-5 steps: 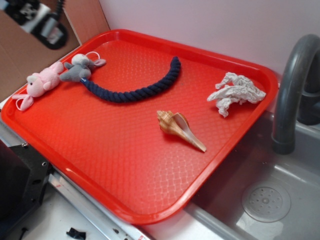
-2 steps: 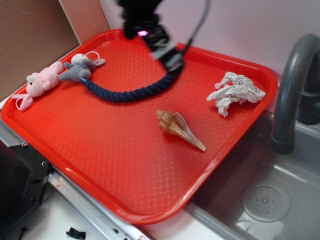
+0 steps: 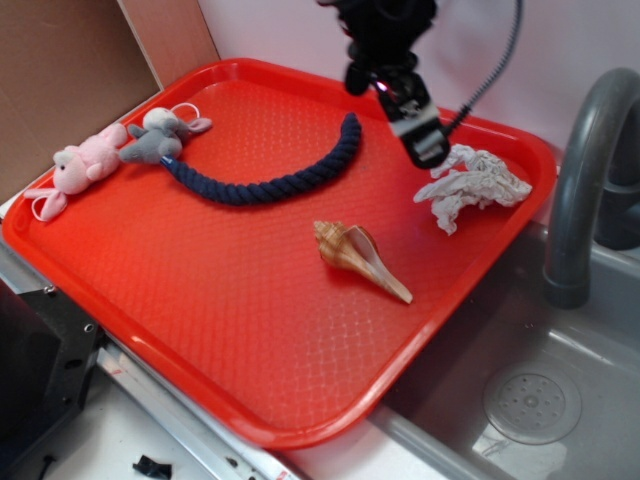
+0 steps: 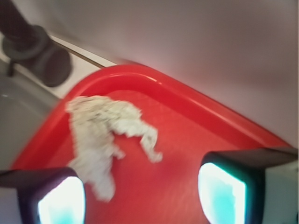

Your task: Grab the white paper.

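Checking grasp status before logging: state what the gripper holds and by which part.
Nothing is held. The gripper is open, its fingers apart with only tray between them; the white paper lies untouched on the red tray.

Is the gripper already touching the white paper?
Apart. In the wrist view the open gripper shows bare red tray between its fingers, and the white paper lies ahead of them, not pinched.

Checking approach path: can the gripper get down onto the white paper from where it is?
Probably yes. The gripper is open above the white paper, which lies alone near the red tray corner. The seashell and rope lie apart from it. The tray rim runs close by.
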Tool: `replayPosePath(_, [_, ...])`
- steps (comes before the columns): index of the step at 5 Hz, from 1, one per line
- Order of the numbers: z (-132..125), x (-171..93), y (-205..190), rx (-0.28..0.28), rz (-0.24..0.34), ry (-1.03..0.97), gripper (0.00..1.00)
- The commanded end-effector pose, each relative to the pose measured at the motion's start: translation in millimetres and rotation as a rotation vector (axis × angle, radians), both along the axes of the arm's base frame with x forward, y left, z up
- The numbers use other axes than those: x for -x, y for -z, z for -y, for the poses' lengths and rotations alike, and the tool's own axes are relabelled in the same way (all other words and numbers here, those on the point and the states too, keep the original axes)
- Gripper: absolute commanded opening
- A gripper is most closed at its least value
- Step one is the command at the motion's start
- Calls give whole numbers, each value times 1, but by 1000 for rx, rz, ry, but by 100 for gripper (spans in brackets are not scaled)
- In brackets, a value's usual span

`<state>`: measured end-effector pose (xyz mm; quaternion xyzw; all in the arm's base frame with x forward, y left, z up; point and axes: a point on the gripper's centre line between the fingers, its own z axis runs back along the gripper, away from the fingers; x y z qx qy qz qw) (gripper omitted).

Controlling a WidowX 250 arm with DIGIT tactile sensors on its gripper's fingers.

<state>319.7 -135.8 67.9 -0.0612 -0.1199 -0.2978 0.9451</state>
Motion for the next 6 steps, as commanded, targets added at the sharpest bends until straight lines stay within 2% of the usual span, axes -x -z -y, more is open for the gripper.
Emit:
replayPosePath(1, [38,-17,12,41,8,153,100])
replayPosePath(2, [45,-18,23,7,-21,168,100])
replayPosePath(3, [46,-16,29,-9,-41,148,67])
replayPosePath(4, [46,-12,29,-44,-40,125,0])
replayPosePath(6, [26,8,0,-92,-98,-229,0])
